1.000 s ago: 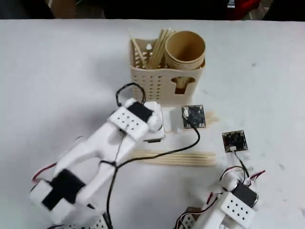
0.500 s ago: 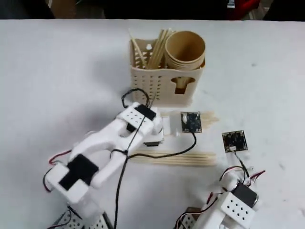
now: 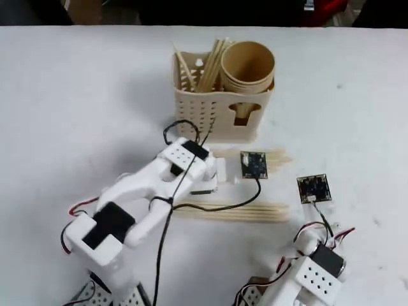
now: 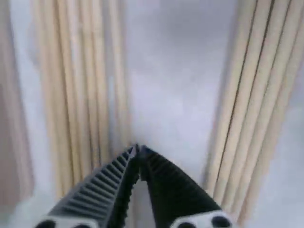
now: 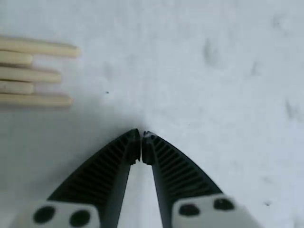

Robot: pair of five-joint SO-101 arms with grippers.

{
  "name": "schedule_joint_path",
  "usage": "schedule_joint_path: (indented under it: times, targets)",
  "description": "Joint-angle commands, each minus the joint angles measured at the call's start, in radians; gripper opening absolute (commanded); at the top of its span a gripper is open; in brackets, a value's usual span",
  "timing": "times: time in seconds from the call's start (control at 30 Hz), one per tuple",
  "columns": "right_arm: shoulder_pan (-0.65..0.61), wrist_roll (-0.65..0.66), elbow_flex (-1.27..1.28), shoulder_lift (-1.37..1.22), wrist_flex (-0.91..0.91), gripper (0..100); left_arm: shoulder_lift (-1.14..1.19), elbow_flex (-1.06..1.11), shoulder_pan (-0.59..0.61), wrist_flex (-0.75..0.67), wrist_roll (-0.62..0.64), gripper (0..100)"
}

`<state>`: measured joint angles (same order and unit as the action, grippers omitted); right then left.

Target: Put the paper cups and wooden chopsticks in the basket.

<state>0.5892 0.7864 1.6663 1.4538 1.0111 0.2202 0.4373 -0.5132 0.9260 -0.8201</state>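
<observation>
Right now the left gripper (image 4: 139, 151) is pinched fully closed on nothing, its tips over bare table between 2 loose bundles of wooden chopsticks. In the high view the far bundle (image 3: 275, 156) lies just at 6 o'clock of the basket (image 3: 213, 118), partly under the left arm (image 3: 146, 191). The near bundle (image 3: 242, 211) lies farther toward 6 o'clock, roughly parallel to it. The paper cups (image 3: 247, 64) stand nested in the basket's 3 o'clock half, with more chopsticks (image 3: 207, 60) upright in its 9 o'clock half.

The step in hand looks like picking up a loose bundle. To do it well, the jaws should spread first, shift squarely over 1 bundle, straddle it across the sticks near mid-length, then close firmly, since round sticks may roll or fan out.

The right gripper (image 5: 141, 136), also closed and empty, points at bare table near some chopstick ends (image 5: 35, 71); the right arm (image 3: 315, 274) sits at the table's 5 o'clock.

The table (image 3: 76, 95) is plain white, matte and faintly scuffed. Beyond its 12 o'clock edge the room is dark, with a red object (image 3: 333, 7).
</observation>
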Motion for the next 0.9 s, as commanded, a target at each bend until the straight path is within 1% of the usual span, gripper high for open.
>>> schedule_joint_path:
  times: [0.0, 0.13, 0.3, 0.4, 0.5, 0.57, 0.67, 0.73, 0.8, 0.87]
  targets:
    - [0.019, 0.012, -0.003, 0.005, -0.016, 2.4, -0.044, -0.084, 0.045, 0.094, -0.005, 2]
    - [0.019, 0.012, -0.003, 0.005, -0.016, 2.4, -0.162, -0.135, 0.076, 0.239, -0.003, 2]
    - [0.019, 0.012, -0.003, 0.005, -0.016, 2.4, -0.371, -0.132, 0.142, 0.397, -0.002, 2]
    - [0.019, 0.012, -0.003, 0.005, -0.016, 2.4, -0.472, -0.132, 0.200, 0.453, -0.003, 2]
    - [0.019, 0.012, -0.003, 0.005, -0.016, 2.4, -0.509, -0.133, 0.240, 0.454, -0.008, 2]
    - [0.019, 0.012, -0.003, 0.005, -0.016, 2.4, -0.507, -0.129, 0.243, 0.425, -0.005, 2]
    - [0.019, 0.012, -0.003, 0.005, -0.016, 2.4, -0.476, -0.069, 0.228, 0.353, -0.003, 2]
    - [0.019, 0.012, -0.003, 0.005, -0.016, 2.4, -0.429, -0.025, 0.196, 0.325, -0.011, 3]
    - [0.019, 0.012, -0.003, 0.005, -0.016, 2.4, -0.372, 0.003, 0.162, 0.321, -0.012, 7]
    - [0.019, 0.012, -0.003, 0.005, -0.016, 2.4, -0.317, 0.012, 0.125, 0.325, -0.031, 13]
